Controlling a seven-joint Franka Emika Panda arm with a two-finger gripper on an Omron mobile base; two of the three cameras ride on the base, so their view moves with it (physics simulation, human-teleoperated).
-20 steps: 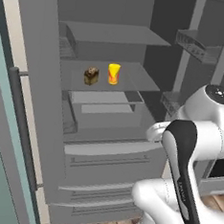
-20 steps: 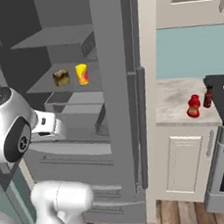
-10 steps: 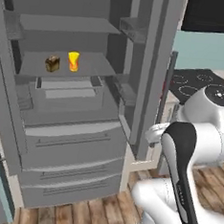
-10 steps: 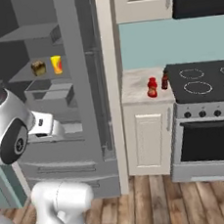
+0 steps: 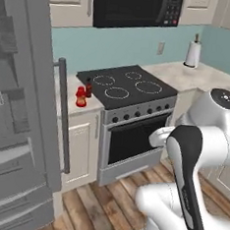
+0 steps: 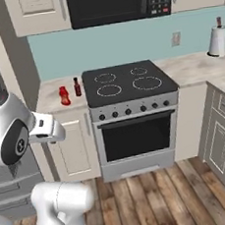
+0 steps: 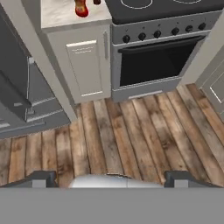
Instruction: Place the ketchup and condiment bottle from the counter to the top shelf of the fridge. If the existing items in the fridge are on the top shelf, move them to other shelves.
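Kitchen bench point(image 6: 50, 94) beside the black stove point(image 6: 128, 80) carries both bottles: the ketchup point(image 6: 64, 96) and, just beside it, the condiment bottle point(image 6: 77, 87). Neither has been picked up, so nearly the whole job appears left. The fridge point(image 5: 17, 128) stands adjoining. The tool point(image 7: 109, 177) hangs wide apart, holding nothing, above the wooden floor point(image 7: 131, 131).
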